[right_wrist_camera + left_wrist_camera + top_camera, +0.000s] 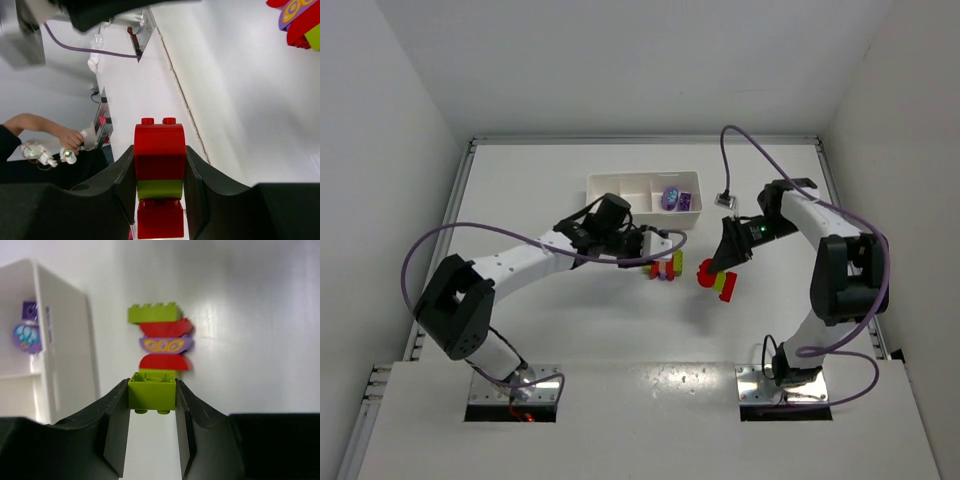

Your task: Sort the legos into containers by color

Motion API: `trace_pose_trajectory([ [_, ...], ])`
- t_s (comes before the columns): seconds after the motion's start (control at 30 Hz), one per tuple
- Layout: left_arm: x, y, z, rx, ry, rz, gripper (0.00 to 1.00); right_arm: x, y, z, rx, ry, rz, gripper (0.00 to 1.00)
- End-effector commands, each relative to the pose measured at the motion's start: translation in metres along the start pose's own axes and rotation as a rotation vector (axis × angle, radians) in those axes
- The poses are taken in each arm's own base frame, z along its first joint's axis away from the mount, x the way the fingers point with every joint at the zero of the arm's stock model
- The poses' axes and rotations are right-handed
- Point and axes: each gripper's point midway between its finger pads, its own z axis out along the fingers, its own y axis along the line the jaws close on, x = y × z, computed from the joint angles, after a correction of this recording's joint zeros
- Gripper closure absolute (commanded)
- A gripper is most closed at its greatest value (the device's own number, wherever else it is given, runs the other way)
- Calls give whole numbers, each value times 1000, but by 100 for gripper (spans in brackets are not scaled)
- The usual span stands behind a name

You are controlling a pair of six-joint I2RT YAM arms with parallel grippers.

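My left gripper [656, 257] [152, 390] is shut on a yellow-green lego brick [152, 392] just in front of the white tray [620, 178] [65, 345]. Just right of that brick a stack of yellow-green, red and purple legos [162, 340] [666, 266] lies on the table; I cannot tell whether they are joined. My right gripper [719, 268] [160, 155] is shut on a red, yellow-green and red lego stack [160, 160] [719, 281], held over the table to the right. Purple legos [680, 200] [27, 332] lie in the tray's right compartment.
The tray's other compartments look bare in the top view. The table ends at white walls on the left, back and right. A loose purple cable [740, 150] loops above the right arm. A person's hand [70, 142] shows beyond the table edge.
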Motion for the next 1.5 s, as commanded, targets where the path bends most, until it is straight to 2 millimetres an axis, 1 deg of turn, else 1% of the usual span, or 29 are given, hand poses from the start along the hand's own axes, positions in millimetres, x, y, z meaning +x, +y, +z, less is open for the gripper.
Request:
trace_pose_trajectory([
  [0.0,-14,51,-26,-160,-49,-30,80,-14,15,-13,6,-52,-86,100],
  [0.03,1,66,-26,-197,-33,-165,80,-22,14,-19,22,-73,-114,100],
  [0.07,-8,97,-35,-271,-42,-212,80,-28,13,-23,33,-92,-105,100],
  [0.13,-2,132,-40,-359,-56,-406,80,-44,11,-31,61,-127,-151,100],
  [0.17,10,166,-46,-438,-48,-481,80,-50,11,-32,68,-139,-138,100],
  [0.2,18,182,-50,-486,-45,-545,80,-56,10,-36,80,-158,-139,100],
  [0.23,26,196,-52,-530,-42,-603,80,-70,4,-40,106,-178,-175,100],
  [0.3,51,228,-57,-625,-13,-727,80,-84,2,-45,140,-207,-132,100],
  [0.37,69,237,-57,-650,18,-791,79,-109,-2,-52,181,-263,-175,100],
  [0.4,72,249,-64,-685,16,-791,79,-114,-4,-53,196,-284,-109,100],
  [0.43,77,249,-60,-685,32,-811,79,-129,-4,-57,208,-320,-146,100],
  [0.47,90,248,-56,-681,53,-828,79,-134,-6,-59,219,-336,-137,100],
  [0.5,94,250,-57,-696,70,-834,79,-138,-4,-60,212,-354,-93,100],
  [0.53,95,250,-58,-704,76,-834,78,-149,-3,-63,217,-381,-117,100],
  [0.6,108,245,-49,-695,109,-851,78,-156,-4,-64,211,-401,-91,100],
  [0.63,113,245,-52,-697,119,-861,78,-161,-6,-64,204,-416,-67,100],
  [0.73,118,241,-49,-687,134,-870,78,-167,-4,-66,196,-437,-41,100],
  [0.77,129,240,-50,-695,158,-885,78,-168,-6,-65,194,-438,-32,100],
  [0.87,137,235,-51,-692,175,-911,78,-172,-9,-65,189,-448,-18,100],
  [0.9,141,236,-59,-712,182,-916,78,-174,-10,-66,199,-454,-25,100],
  [1.03,151,231,-68,-749,216,-937,76,-180,-5,-65,189,-462,-24,100],
  [1.07,157,227,-67,-752,234,-943,74,-180,-4,-60,181,-460,-12,100],
  [1.17,162,221,-71,-747,254,-958,60,-183,-8,-59,174,-471,6,100],
  [1.2,169,215,-72,-734,269,-974,52,-184,-8,-60,173,-475,6,100],
  [1.27,166,211,-72,-718,259,-976,44,-185,-6,-60,162,-476,8,100],
  [1.37,165,206,-74,-701,247,-993,21,-186,-7,-59,150,-476,16,100],
  [1.4,161,204,-70,-675,222,-1006,16,-188,-6,-59,148,-481,17,100],
  [1.43,155,206,-74,-665,196,-1005,12,-188,-9,-59,149,-484,10,100],
  [1.47,148,205,-72,-646,157,-1023,12,-190,-6,-56,141,-484,10,100],
])
